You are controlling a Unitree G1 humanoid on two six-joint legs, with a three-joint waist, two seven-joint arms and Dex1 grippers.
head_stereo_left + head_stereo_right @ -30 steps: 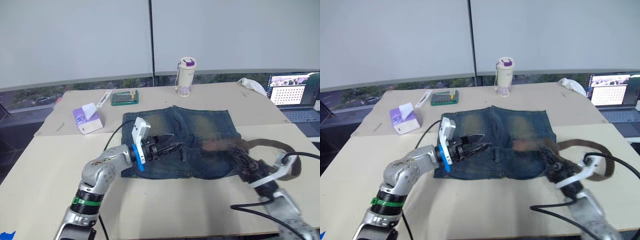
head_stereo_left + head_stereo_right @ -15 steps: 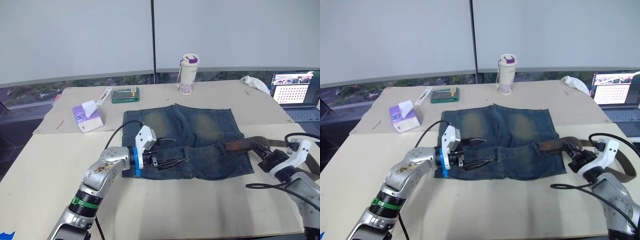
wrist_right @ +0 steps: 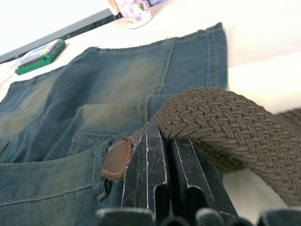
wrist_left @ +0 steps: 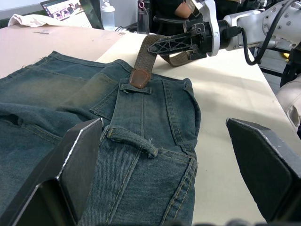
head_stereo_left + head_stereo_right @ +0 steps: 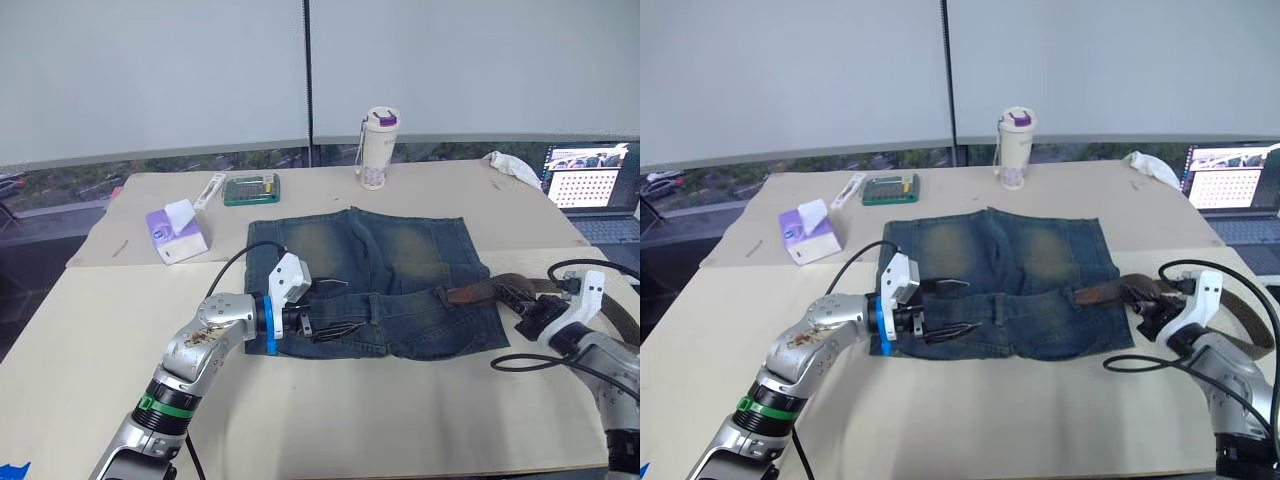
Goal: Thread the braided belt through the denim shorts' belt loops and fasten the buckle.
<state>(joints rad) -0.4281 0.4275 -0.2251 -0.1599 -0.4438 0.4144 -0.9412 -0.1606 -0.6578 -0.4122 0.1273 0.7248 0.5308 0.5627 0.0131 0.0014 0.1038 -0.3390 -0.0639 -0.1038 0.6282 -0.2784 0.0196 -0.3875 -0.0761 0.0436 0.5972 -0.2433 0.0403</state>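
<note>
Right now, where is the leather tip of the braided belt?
The braided belt has its leather tip at the first belt loop on the robot's right end of the denim shorts waistband, held just behind by the right end effector.

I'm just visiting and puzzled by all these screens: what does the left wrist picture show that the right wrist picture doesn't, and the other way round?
Left wrist alone: the right gripper from outside, shut on the braided belt, an empty belt loop, and the left gripper's wide-open fingers.

Right wrist alone: a flowered cup, a green box, and the belt's weave close up.

Both: the denim shorts and the belt's leather tip at the waistband.
</note>
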